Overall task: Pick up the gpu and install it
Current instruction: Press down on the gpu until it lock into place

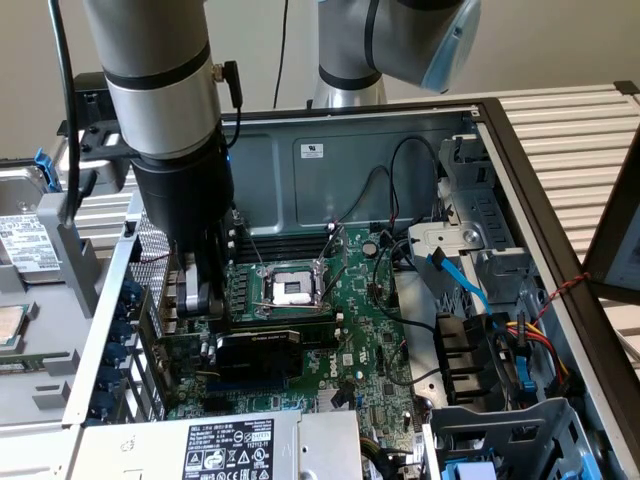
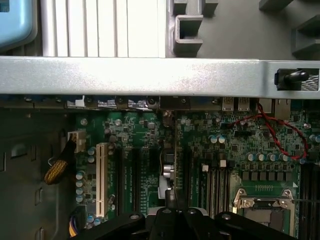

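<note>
Exterior view: gpu (image 1: 258, 352) lying on the green motherboard (image 1: 350, 330), just below the CPU socket (image 1: 290, 290) in the picture; hand (image 1: 200, 297) close above its end on the exterior view's left, pressed together, pinching nothing visible. Grey power supply (image 1: 250, 445) cutting off the board's near edge. Wrist view: card slots (image 2: 130, 175), red-black wire (image 2: 280, 135), case rail (image 2: 150, 75).
</note>
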Available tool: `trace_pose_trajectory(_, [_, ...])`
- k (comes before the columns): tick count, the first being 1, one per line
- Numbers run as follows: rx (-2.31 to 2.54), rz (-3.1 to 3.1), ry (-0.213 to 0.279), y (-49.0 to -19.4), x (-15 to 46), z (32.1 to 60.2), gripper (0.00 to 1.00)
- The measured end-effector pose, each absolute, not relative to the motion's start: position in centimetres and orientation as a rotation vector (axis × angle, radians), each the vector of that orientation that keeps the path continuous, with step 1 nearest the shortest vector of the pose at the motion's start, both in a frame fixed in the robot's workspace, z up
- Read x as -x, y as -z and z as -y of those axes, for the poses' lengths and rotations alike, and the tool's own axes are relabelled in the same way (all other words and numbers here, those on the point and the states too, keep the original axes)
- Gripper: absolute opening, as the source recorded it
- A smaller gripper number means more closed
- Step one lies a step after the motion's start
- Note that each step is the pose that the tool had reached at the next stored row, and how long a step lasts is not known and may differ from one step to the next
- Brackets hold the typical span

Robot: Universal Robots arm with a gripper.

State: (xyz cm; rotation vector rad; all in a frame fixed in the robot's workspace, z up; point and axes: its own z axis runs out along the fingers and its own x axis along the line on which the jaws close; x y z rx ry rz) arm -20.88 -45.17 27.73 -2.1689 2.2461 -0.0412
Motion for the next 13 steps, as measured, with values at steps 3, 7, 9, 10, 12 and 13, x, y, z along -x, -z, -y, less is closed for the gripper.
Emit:
trace_pose_trajectory(3, [2.167, -2.248, 0.042, -27.72, 20.78, 45.17, 0.11])
trace_pose_trajectory(7, [2.165, -2.249, 0.042, -27.63, 20.78, 45.17, 0.11])
trace_pose_trajectory(9, [2.164, -2.25, 0.042, -27.58, 20.78, 45.17, 0.11])
trace_pose_trajectory(10, [2.164, -2.25, 0.043, -27.57, 20.78, 45.17, 0.11])
trace_pose_trajectory(12, [2.162, -2.249, 0.045, -27.5, 20.79, 45.17, 0.11])
trace_pose_trajectory(13, [2.161, -2.249, 0.046, -27.47, 20.79, 45.17, 0.11])
